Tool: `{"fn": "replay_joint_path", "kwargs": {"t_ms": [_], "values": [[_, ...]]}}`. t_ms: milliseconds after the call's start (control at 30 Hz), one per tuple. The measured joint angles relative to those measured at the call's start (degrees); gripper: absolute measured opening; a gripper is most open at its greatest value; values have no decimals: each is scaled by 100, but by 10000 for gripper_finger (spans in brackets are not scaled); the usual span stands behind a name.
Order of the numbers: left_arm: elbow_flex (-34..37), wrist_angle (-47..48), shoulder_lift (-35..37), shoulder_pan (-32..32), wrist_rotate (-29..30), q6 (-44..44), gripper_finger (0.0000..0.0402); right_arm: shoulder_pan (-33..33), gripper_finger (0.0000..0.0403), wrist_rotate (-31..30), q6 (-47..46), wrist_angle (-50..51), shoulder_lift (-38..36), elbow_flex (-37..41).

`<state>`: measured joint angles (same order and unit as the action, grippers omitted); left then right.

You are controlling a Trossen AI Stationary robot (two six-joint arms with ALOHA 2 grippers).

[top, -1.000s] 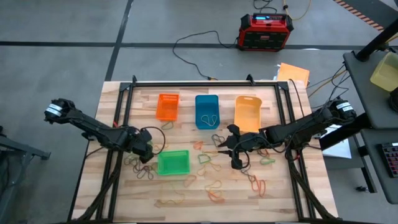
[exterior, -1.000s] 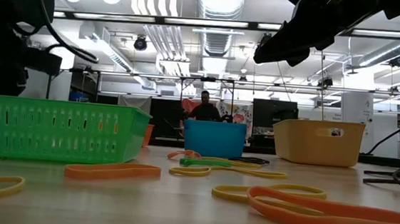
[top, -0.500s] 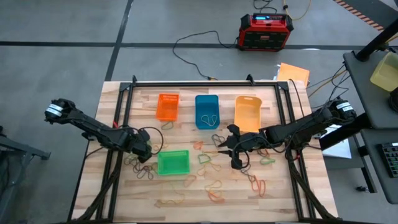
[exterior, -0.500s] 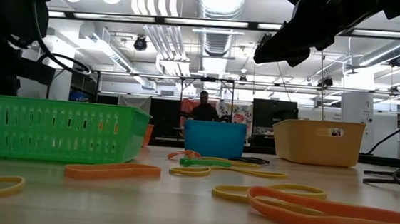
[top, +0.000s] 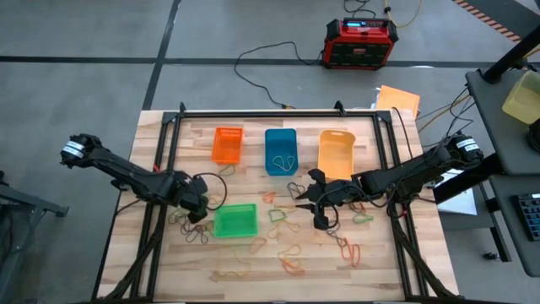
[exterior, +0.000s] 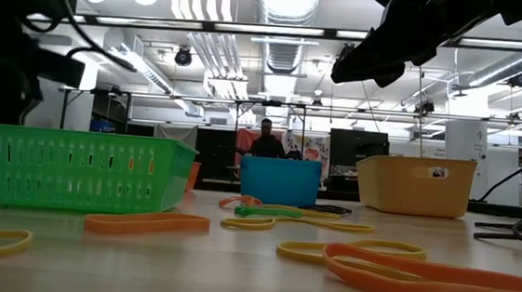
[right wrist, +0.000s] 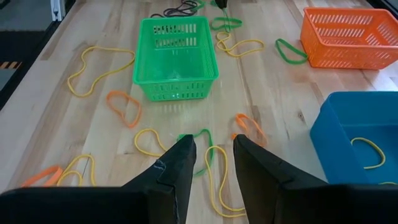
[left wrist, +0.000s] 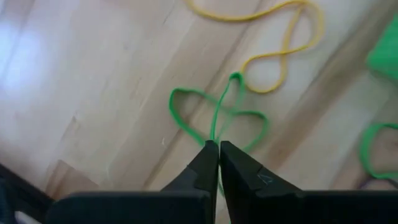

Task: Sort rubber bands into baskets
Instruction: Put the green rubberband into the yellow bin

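Left tool (left wrist: 218, 149) is pinched shut on a green rubber band (left wrist: 217, 118), fingertips together over the crossing of its twisted loops; band lies on the desk (left wrist: 93, 81). Just past it, a yellow band (left wrist: 273, 56) in a figure-eight. High view puts the left tool (top: 200, 203) low over the desk, just beside the green basket (top: 234, 221), on its outer side, with dark and yellow bands (top: 192, 232) scattered next to it.

Right tool (right wrist: 210, 158) is open, fingers apart, holding nothing, raised over mid-desk. Under and ahead of it: a green band (right wrist: 198, 138), yellow loops (right wrist: 149, 142), an orange band (right wrist: 124, 106). Farther ahead, the green basket (right wrist: 177, 59); to one side the blue basket (right wrist: 354, 134) with a yellow band (right wrist: 367, 152) inside, and beyond that the orange basket (right wrist: 348, 34). In the high view the right tool (top: 314, 199) sits between the green basket and the yellow-orange basket (top: 336, 152), near the blue basket (top: 281, 150).

More loose bands (top: 291, 257) lie toward the desk's near edge. Low view: orange band (exterior: 148, 222) up front, a person (exterior: 266, 139) far behind the blue basket.
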<state>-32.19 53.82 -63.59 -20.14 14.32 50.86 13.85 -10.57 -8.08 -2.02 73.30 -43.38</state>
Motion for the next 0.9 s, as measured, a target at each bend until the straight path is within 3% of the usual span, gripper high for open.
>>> {"fn": "replay_joint_path", "kwargs": {"t_ms": [367,533,667,800,900], "values": [[-862,667,141,-11,196,-667,0,0,99,0,-53,-2,0,34],[-798,624,186,-13,67,176,3,0,106,0,-53,0,0,39],[-477,345,157,-47,-180,1173,34,0,109,0,-53,2,0,44],[-100,-356,139,-55,-336,1560,83,0,107,0,-51,2,0,52],[47,-324,63,-55,-343,1951,122,0,105,1,-53,1,0,52]]}}
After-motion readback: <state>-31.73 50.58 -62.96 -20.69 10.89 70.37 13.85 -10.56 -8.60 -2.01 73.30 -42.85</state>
